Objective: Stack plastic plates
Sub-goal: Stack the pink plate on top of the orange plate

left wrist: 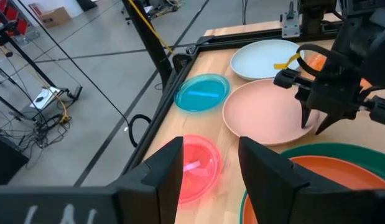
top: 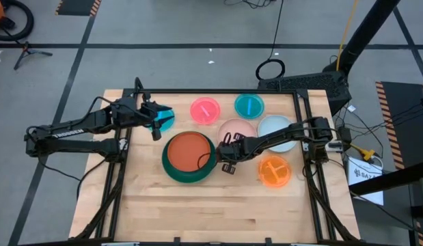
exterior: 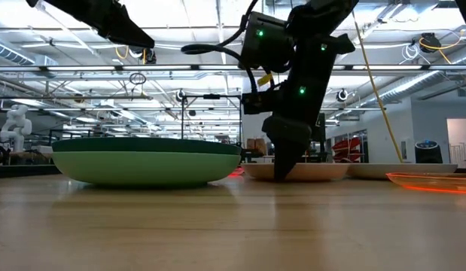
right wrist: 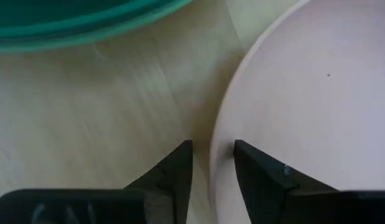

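Plates of smooth plastic, all round and shallow, lie spread over the pale wooden surface. At the middle sits the stack: a red-orange plate nested in a dark green plate, which in the low view rests on a light green plate beneath it. Just beside the stack lies the pale pink plate, matte and flat-bottomed with a low raised lip.

The right pincer is down at that plate's near edge, between it and the green stack. Its two dark fingers are only narrowly parted, and the pink rim runs up through the slim gap between them: one finger on the bare wood outside the plate, the other over the plate's inside. Whether the pads actually press the rim I cannot tell. In the low view the fingertip reaches right down to the plate's edge.

Behind the pale pink plate lie a translucent hot pink plate and a cyan plate; a pale blue plate partly under the right arm, and a glossy orange plate nearer the front.

The left pincer hovers above the surface at the stack's far left, fingers apart and holding nothing, over another small cyan plate.
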You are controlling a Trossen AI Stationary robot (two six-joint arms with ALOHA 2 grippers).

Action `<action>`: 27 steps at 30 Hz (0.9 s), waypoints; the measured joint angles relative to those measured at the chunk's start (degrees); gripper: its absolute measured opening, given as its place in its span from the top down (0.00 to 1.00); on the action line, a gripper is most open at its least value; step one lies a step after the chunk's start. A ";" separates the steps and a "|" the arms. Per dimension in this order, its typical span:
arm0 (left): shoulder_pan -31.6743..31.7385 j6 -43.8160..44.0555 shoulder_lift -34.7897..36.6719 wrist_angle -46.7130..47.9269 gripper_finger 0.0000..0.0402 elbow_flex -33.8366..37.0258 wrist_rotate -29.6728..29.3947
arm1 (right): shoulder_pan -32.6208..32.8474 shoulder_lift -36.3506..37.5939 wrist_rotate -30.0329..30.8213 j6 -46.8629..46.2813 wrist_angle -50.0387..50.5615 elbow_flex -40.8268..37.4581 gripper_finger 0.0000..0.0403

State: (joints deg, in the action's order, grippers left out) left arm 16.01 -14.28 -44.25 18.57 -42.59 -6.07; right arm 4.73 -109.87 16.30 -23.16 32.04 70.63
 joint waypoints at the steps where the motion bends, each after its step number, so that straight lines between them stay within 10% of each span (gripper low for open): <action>1: 0.02 0.02 0.00 0.03 0.60 0.00 0.00 | 0.00 -0.08 0.02 0.00 -0.10 0.00 0.74; 10: 0.04 0.28 0.00 0.17 0.60 0.00 0.00 | 0.00 0.85 -0.07 0.24 -0.53 0.00 0.96; 27: 0.02 1.31 0.00 -0.33 0.60 0.02 -0.01 | 1.95 5.80 2.90 11.88 3.77 10.48 0.99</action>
State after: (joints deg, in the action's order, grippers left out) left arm 16.03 -12.97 -44.25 18.24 -42.57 -6.08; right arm 6.68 -104.07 19.20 -11.27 35.81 81.11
